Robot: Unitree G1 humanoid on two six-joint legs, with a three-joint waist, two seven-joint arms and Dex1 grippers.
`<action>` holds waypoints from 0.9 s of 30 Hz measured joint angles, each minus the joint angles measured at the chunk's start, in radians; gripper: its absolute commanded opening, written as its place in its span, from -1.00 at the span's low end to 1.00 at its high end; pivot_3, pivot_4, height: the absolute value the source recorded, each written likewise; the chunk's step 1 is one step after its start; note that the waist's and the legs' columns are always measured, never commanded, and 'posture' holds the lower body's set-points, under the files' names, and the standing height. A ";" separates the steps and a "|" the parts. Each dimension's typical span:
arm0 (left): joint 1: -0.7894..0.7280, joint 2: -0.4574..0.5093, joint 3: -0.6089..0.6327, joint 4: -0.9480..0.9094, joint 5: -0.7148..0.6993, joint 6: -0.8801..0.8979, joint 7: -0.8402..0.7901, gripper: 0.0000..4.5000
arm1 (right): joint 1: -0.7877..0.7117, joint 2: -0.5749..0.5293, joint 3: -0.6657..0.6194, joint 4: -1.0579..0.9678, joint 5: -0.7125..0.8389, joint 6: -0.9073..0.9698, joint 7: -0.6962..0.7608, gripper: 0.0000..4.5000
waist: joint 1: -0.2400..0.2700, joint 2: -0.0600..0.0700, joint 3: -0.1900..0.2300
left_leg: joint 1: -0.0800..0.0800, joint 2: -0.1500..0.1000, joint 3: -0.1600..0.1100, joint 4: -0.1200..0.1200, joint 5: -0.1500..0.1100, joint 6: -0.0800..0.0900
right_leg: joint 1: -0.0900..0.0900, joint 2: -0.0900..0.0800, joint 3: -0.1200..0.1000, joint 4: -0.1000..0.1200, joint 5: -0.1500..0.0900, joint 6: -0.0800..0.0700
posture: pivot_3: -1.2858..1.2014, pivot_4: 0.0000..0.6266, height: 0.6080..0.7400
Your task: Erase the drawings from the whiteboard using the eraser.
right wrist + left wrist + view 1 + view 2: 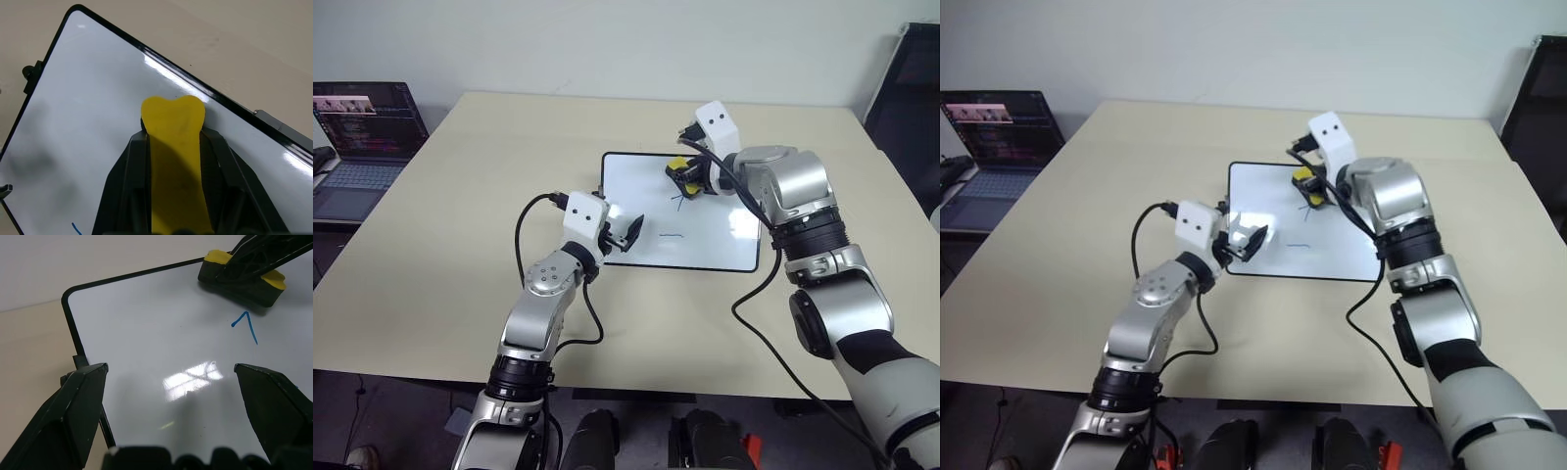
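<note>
The whiteboard (641,186) lies flat in the middle of the table. On it I see a blue "7"-like stroke (246,324) and a short blue line (672,235) nearer to me. My right gripper (688,178) is shut on the yellow eraser (173,142) with the dark underside. It holds the eraser on the board near its far edge, just beyond the "7"-like stroke. My left gripper (628,233) stands open at the board's near left corner, with nothing between its fingers (73,406).
An open laptop (362,137) sits on a separate surface off the table's far left. A dark object (906,88) stands beyond the far right corner. Bare beige tabletop (460,245) surrounds the board on all sides.
</note>
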 measured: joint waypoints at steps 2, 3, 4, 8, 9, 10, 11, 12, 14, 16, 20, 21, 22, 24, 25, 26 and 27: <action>0.000 0.000 0.000 0.000 0.000 0.001 0.000 1.00 | -0.007 0.012 -0.003 0.016 0.003 -0.002 -0.006 -0.56 | 0.000 0.000 0.000 | 0.000 0.000 0.000 0.000 0.000 0.000 | 0.000 0.000 0.000 0.000 0.000 0.000 | 0.03 -0.52 1.00; 0.000 0.000 0.000 0.000 0.000 0.001 0.000 1.00 | -0.011 0.017 -0.005 0.025 0.007 -0.001 -0.006 -0.56 | 0.000 0.000 0.000 | 0.000 0.000 0.000 0.000 0.000 0.000 | 0.000 0.000 0.000 0.000 0.000 0.000 | 0.03 -0.52 1.00; 0.000 0.000 0.000 0.000 0.000 0.001 0.000 1.00 | -0.013 0.022 -0.008 0.030 0.009 0.000 -0.006 -0.56 | 0.000 0.000 0.000 | 0.000 0.000 0.000 0.000 0.000 0.000 | 0.000 0.000 0.000 0.000 0.000 0.000 | 0.03 -0.52 1.00; 0.001 0.002 0.000 -0.003 0.000 0.002 0.001 1.00 | -0.016 0.030 -0.011 0.035 0.019 0.013 -0.006 -0.56 | 0.000 0.000 0.000 | 0.000 0.000 0.000 0.000 0.000 0.000 | 0.000 0.000 0.000 0.000 0.000 0.000 | 0.03 -0.52 1.00; 0.002 0.003 0.001 -0.008 0.000 0.002 0.002 1.00 | -0.016 0.030 -0.013 0.033 0.021 0.021 -0.006 -0.56 | 0.000 0.000 0.000 | 0.000 0.000 0.000 0.000 0.000 0.000 | 0.000 0.000 0.000 0.000 0.000 0.000 | 0.03 -0.52 1.00; 0.004 0.003 0.001 -0.011 0.000 0.002 0.002 1.00 | -0.015 0.030 -0.014 0.032 0.025 0.027 -0.006 -0.56 | 0.000 0.000 0.000 | 0.000 0.000 0.000 0.000 0.000 0.000 | 0.000 0.000 0.000 0.000 0.000 0.000 | 0.03 -0.52 1.00; 0.005 0.003 0.001 -0.012 0.000 0.002 0.002 1.00 | -0.015 0.030 -0.014 0.030 0.029 0.032 -0.006 -0.56 | 0.000 0.000 0.000 | 0.000 0.000 0.000 0.000 0.000 0.000 | 0.000 0.000 0.000 0.000 0.000 0.000 | 0.03 -0.52 1.00; 0.008 0.003 0.001 -0.013 0.000 0.002 0.002 1.00 | -0.013 0.030 -0.014 0.024 0.030 0.041 -0.006 -0.56 | 0.000 0.000 0.000 | 0.000 0.000 0.000 0.000 0.000 0.000 | 0.000 0.000 0.000 0.000 0.000 0.000 | 0.03 -0.52 1.00; 0.014 0.002 0.000 -0.014 0.000 0.003 0.003 1.00 | -0.004 0.027 -0.014 0.003 0.035 0.055 -0.006 -0.56 | 0.001 0.000 0.000 | 0.000 0.000 0.000 0.000 0.000 0.000 | 0.000 0.000 0.000 0.000 0.000 0.000 | 0.03 -0.52 1.00; 0.014 0.002 0.001 -0.014 0.000 0.003 0.004 1.00 | 0.010 0.022 -0.013 -0.019 0.036 0.066 -0.006 -0.56 | 0.001 0.000 0.000 | 0.000 0.000 0.000 0.000 0.000 0.000 | 0.000 0.000 0.000 0.000 0.000 0.000 | 0.03 -0.52 1.00; 0.014 0.001 0.000 -0.013 0.000 0.003 0.003 1.00 | 0.020 -0.006 -0.004 -0.056 0.034 0.078 -0.012 -0.56 | 0.002 0.000 0.000 | 0.000 0.000 0.000 0.000 0.000 0.000 | 0.000 0.000 0.000 0.000 0.000 0.000 | 0.03 -0.52 1.00; 0.014 0.001 0.000 -0.013 0.000 0.003 0.002 1.00 | 0.022 -0.012 -0.004 -0.063 0.032 0.078 -0.016 -0.56 | 0.002 0.000 0.000 | 0.000 0.000 0.000 0.000 0.000 0.000 | 0.000 0.000 0.000 0.000 0.000 0.000 | 0.03 -0.52 1.00; 0.013 0.000 0.000 -0.012 0.000 0.002 0.001 1.00 | 0.022 -0.016 -0.004 -0.066 0.030 0.078 -0.022 -0.56 | 0.002 0.000 0.000 | 0.000 0.000 0.000 0.000 0.000 0.000 | 0.000 0.000 0.000 0.000 0.000 0.000 | 0.03 -0.52 1.00; 0.011 -0.003 -0.001 -0.010 0.000 0.002 -0.001 1.00 | 0.023 -0.021 -0.004 -0.076 0.029 0.078 -0.033 -0.56 | 0.002 0.000 0.000 | 0.000 0.000 0.000 0.000 0.000 0.000 | 0.000 0.000 0.000 0.000 0.000 0.000 | 0.03 -0.52 1.00; 0.009 -0.004 -0.002 -0.009 0.000 0.002 -0.001 1.00 | 0.024 -0.023 -0.004 -0.082 0.028 0.078 -0.040 -0.56 | 0.001 0.000 0.000 | 0.000 0.000 0.000 0.000 0.000 0.000 | 0.000 0.000 0.000 0.000 0.000 0.000 | 0.03 -0.52 1.00; 0.007 -0.004 -0.002 -0.009 0.000 0.002 -0.002 1.00 | 0.024 -0.026 -0.004 -0.085 0.027 0.078 -0.047 -0.56 | 0.001 0.000 0.000 | 0.000 0.000 0.000 0.000 0.000 0.000 | 0.000 0.000 0.000 0.000 0.000 0.000 | 0.03 -0.52 1.00; 0.004 -0.004 -0.002 -0.008 0.000 0.002 -0.002 1.00 | 0.024 -0.028 -0.004 -0.086 0.027 0.077 -0.052 -0.56 | 0.001 0.000 0.000 | 0.000 0.000 0.000 0.000 0.000 0.000 | 0.000 0.000 0.000 0.000 0.000 0.000 | 0.03 -0.52 1.00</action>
